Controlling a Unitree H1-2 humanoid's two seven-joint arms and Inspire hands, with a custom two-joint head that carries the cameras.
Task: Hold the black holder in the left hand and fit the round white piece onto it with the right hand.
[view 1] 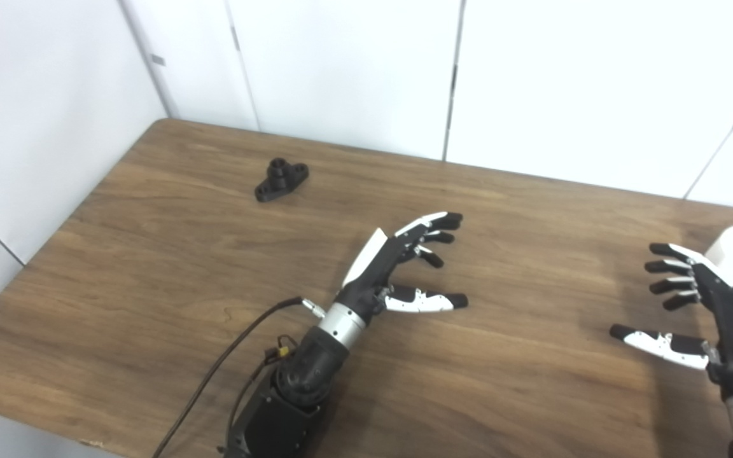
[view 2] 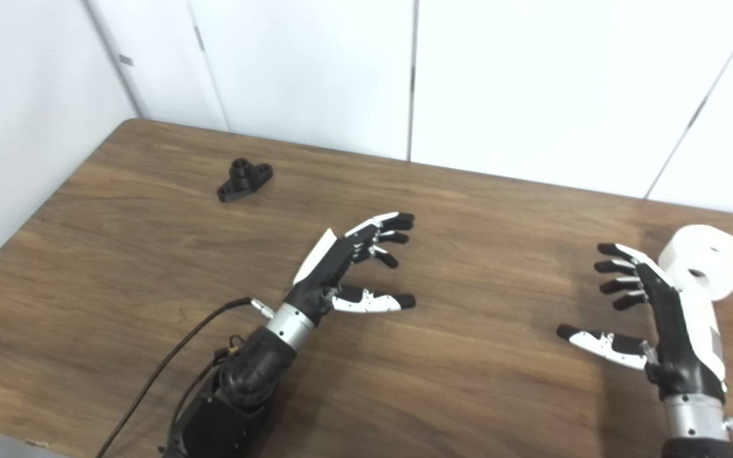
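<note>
The black holder (view 1: 281, 179) lies on the wooden table (view 1: 214, 267) at the far left, well beyond my left hand (view 1: 404, 264). That hand hovers over the table's middle, open, fingers spread and empty. The round white piece (view 2: 710, 257), a thick disc with a centre hole, rests at the right edge. My right hand (view 2: 649, 312) is just in front of and left of it, open, holding nothing, its back partly covering the disc in the left eye view.
White wall panels (view 1: 354, 70) rise behind the table's far edge. A black cable (view 1: 226, 362) trails from my left forearm to the near edge. The near-left table corner (view 1: 86, 442) shows a chipped edge.
</note>
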